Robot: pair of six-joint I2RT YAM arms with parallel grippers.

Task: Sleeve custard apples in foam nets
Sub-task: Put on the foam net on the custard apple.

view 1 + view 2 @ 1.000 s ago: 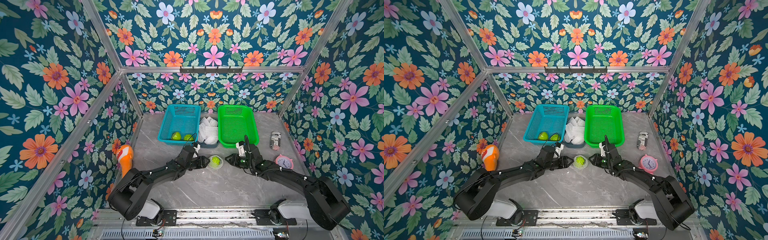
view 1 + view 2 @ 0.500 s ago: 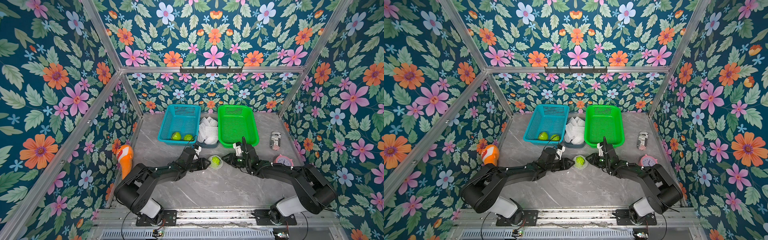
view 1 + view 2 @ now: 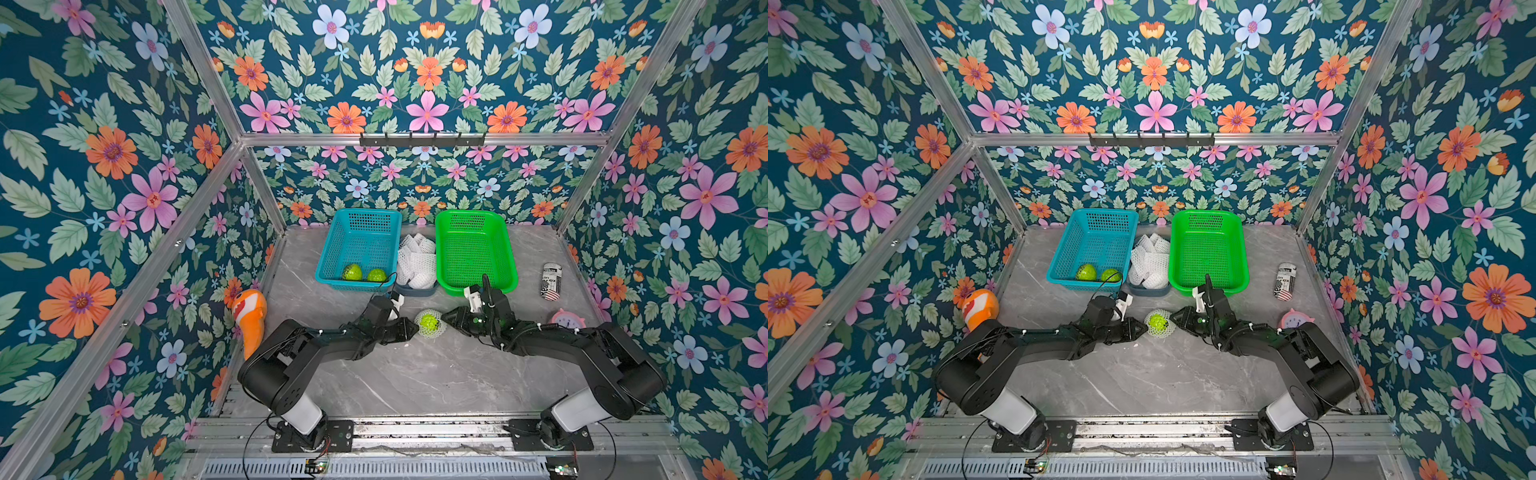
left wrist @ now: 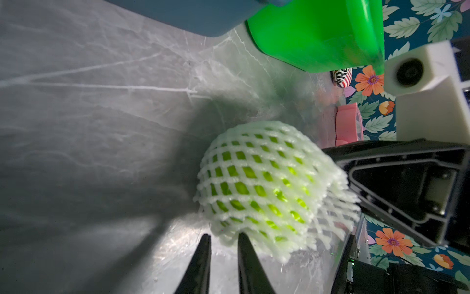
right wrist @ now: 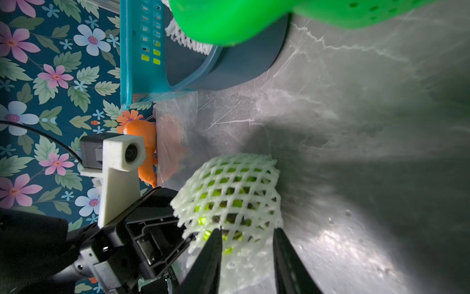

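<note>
One custard apple [image 3: 429,322] lies on the marble table inside a white foam net [image 4: 267,183], midway between both arms. My left gripper [image 4: 223,238] is at one side of it, jaws a narrow gap apart, with the net's frayed edge at the tips. My right gripper [image 5: 248,231] comes from the opposite side, and its fingers [image 5: 211,254] are open around the net's loose end. Two bare custard apples [image 3: 352,272] [image 3: 376,274] rest in the blue basket [image 3: 357,214]. Spare foam nets [image 3: 417,262] are piled in a grey tray between the baskets.
An empty green basket [image 3: 473,216] stands at the back, right behind the right gripper. An orange fish toy [image 3: 249,311] lies by the left wall. A printed can [image 3: 551,281] and a pink clock [image 3: 567,320] sit near the right wall.
My left gripper's jaws have narrowed at the net's edge. The right gripper and the netted fruit have stayed about where they were.
</note>
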